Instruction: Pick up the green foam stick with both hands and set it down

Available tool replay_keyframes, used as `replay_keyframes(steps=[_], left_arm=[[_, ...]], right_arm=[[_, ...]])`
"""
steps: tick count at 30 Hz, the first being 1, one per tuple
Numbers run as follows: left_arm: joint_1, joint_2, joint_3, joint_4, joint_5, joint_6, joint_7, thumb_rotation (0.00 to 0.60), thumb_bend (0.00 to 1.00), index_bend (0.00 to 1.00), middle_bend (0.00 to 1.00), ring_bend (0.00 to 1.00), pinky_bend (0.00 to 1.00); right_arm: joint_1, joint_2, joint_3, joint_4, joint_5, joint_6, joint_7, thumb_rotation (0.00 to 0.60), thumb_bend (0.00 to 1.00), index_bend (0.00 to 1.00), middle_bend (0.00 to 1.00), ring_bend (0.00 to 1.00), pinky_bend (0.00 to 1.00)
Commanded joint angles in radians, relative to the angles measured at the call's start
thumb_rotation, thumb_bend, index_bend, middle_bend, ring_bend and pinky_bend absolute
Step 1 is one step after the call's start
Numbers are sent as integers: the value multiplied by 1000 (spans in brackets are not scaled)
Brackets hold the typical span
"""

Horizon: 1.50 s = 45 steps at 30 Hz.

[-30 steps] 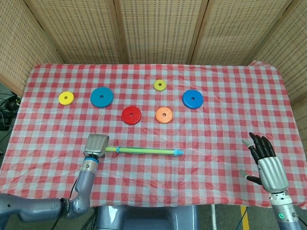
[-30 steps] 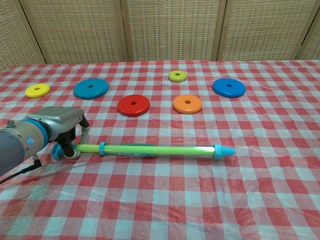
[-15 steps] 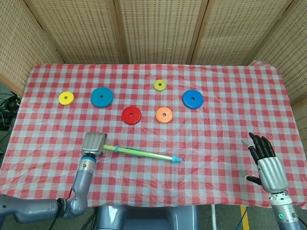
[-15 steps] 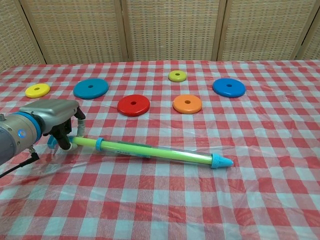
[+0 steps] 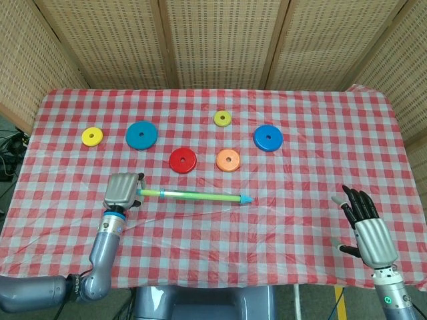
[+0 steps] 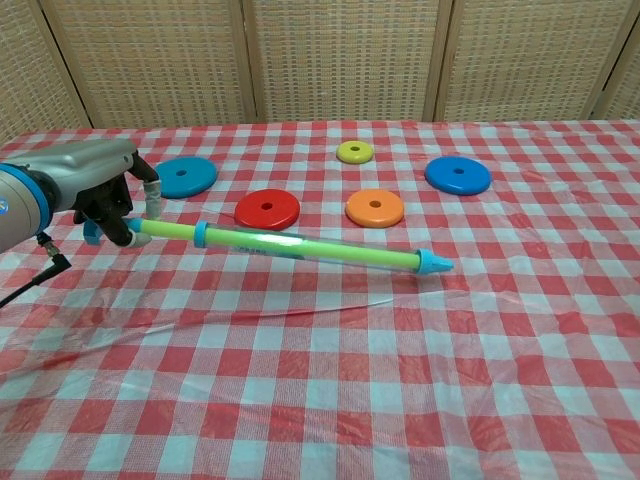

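Green and slim, the foam stick (image 5: 192,195) (image 6: 280,243) runs crosswise over the near half of the checked tablecloth (image 5: 300,153) (image 6: 520,330), its long axis almost left to right. Its blue cone tip (image 5: 245,199) (image 6: 433,264) points toward the robot's right, and a pale blue band (image 6: 200,235) rings it near the held end. In the chest view the stick slopes slightly, the held end higher than the tip; it looks clear of the cloth along its length, though whether the tip touches the cloth is hard to judge.

The left hand (image 5: 122,191) (image 6: 100,185) grips the stick's left end, fingers curled around it. The right hand (image 5: 365,223) shows only in the head view, well apart from the stick at the table's near right corner, holding nothing with its dark fingers (image 5: 357,202) spread upward.

Six flat rings lie beyond the stick: a yellow ring (image 5: 92,137) (image 6: 75,181) at far left, a large blue ring (image 5: 141,135) (image 6: 187,176) beside it, a red ring (image 5: 182,161) (image 6: 267,210), an orange ring (image 5: 228,160) (image 6: 374,208) just beside the red one, a small olive-yellow ring (image 5: 222,119) (image 6: 354,152) farther back, and another blue ring (image 5: 267,138) (image 6: 458,175) to the right
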Motion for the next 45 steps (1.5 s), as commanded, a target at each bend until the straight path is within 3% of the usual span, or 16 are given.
replay_keyframes(steps=[1, 6, 9, 13, 17, 23, 32, 45], left_arm=[[4, 13, -3, -12, 16, 2, -17, 600, 603, 854, 970, 824, 701], [5, 27, -8, -21, 29, 3, -37, 600, 603, 854, 970, 824, 701], [3, 34, -11, -23, 32, -1, -43, 600, 603, 854, 970, 824, 701], [-1, 47, -22, -32, 30, 1, -50, 600, 602, 854, 970, 824, 701], [-8, 64, -32, -42, 24, -4, -53, 600, 601, 854, 970, 824, 701], [-22, 86, -46, -61, 6, -10, -49, 600, 601, 854, 970, 824, 701], [-37, 93, -53, -42, -5, -40, -83, 600, 600, 854, 970, 824, 701], [-90, 97, -75, -22, -43, -92, -93, 600, 600, 853, 970, 824, 701]], right_arm=[[2, -2, 1, -2, 4, -6, 2, 600, 135, 192, 52, 10, 0], [15, -5, 7, -33, 10, -25, 4, 600, 135, 217, 160, 127, 0], [36, -3, 19, -79, 14, -50, -25, 600, 135, 247, 283, 254, 5], [102, -5, 62, -192, 48, -142, -103, 600, 178, 286, 437, 412, 98], [167, -7, 117, -306, 150, -251, -225, 600, 211, 300, 525, 515, 190], [254, -21, 175, -388, 300, -368, -412, 600, 237, 308, 596, 590, 242], [359, -78, 250, -397, 516, -446, -522, 600, 245, 319, 649, 641, 271], [452, -167, 263, -349, 641, -444, -597, 600, 267, 380, 835, 808, 390]])
